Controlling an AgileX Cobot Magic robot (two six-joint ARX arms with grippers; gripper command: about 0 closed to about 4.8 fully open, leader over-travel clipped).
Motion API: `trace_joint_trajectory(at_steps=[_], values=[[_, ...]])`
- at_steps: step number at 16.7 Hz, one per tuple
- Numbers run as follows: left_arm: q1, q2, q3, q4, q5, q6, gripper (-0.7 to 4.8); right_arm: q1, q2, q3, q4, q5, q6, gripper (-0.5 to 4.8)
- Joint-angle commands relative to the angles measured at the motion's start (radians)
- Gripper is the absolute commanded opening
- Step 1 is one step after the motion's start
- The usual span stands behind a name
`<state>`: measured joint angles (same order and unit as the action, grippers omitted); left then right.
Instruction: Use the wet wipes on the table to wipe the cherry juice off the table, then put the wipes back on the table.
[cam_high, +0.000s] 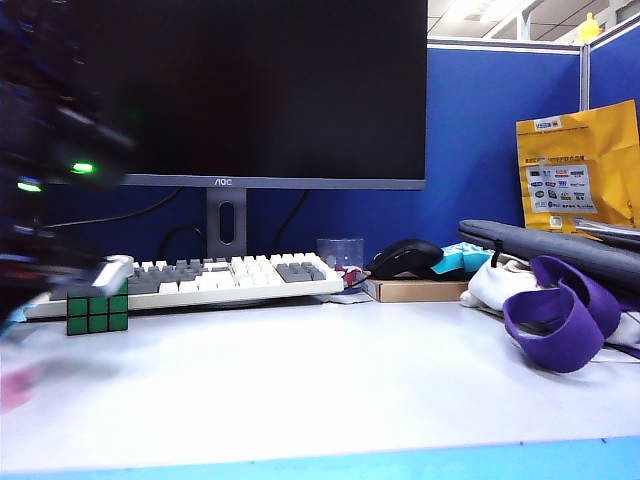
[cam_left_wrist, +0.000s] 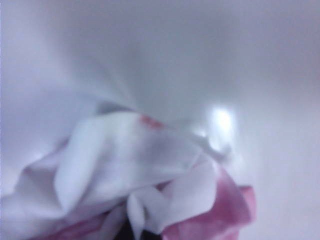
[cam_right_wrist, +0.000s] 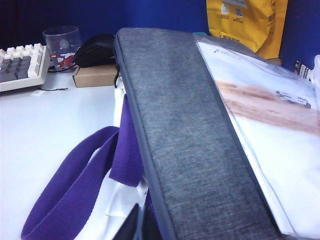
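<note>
The wet wipes (cam_left_wrist: 125, 165) fill the left wrist view as a crumpled white sheet with pink stains, lying against the whitish table (cam_left_wrist: 225, 60). My left gripper (cam_left_wrist: 134, 234) is shut on the wipes, and only dark finger tips show under the folds. A small red mark (cam_left_wrist: 150, 121) sits at the wipes' far edge; I cannot tell whether it is cherry juice on the table or a stain on the sheet. In the exterior view the left arm (cam_high: 50, 200) is a dark blur at the far left, above a pink blur (cam_high: 15, 385) low over the table (cam_high: 330, 370). My right gripper (cam_right_wrist: 141, 227) is shut and empty.
A Rubik's cube (cam_high: 97, 312) stands before a keyboard (cam_high: 230, 275) and monitor (cam_high: 240, 90). A mouse (cam_high: 403, 258) on a box, a glass (cam_high: 340, 250), a white bundle with a purple strap (cam_high: 555, 310), a grey sleeve (cam_right_wrist: 190, 125) and a yellow packet (cam_high: 575, 170) crowd the right.
</note>
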<state>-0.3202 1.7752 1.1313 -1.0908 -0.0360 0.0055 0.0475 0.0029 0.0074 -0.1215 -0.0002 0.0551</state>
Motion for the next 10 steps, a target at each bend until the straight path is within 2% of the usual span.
trace_joint_trajectory(at_steps=[1,4,6,9,10], values=[[-0.002,-0.127,-0.102,-0.039,0.036,-0.032,-0.06,0.0,0.0,-0.002,0.013,0.001,-0.003,-0.01],[0.014,-0.132,-0.135,0.032,0.033,-0.032,-0.06,0.0,0.0,-0.002,0.013,0.001,-0.003,-0.01],[0.019,-0.08,-0.134,0.143,-0.035,-0.041,-0.06,0.0,0.0,-0.002,0.013,0.001,-0.003,-0.01],[0.048,-0.034,-0.122,0.272,-0.085,-0.044,-0.06,0.0,0.0,-0.002,0.013,0.001,-0.003,-0.01],[0.061,-0.031,-0.113,0.319,-0.152,-0.043,-0.06,0.0,0.0,-0.002,0.013,0.0,-0.003,-0.01]])
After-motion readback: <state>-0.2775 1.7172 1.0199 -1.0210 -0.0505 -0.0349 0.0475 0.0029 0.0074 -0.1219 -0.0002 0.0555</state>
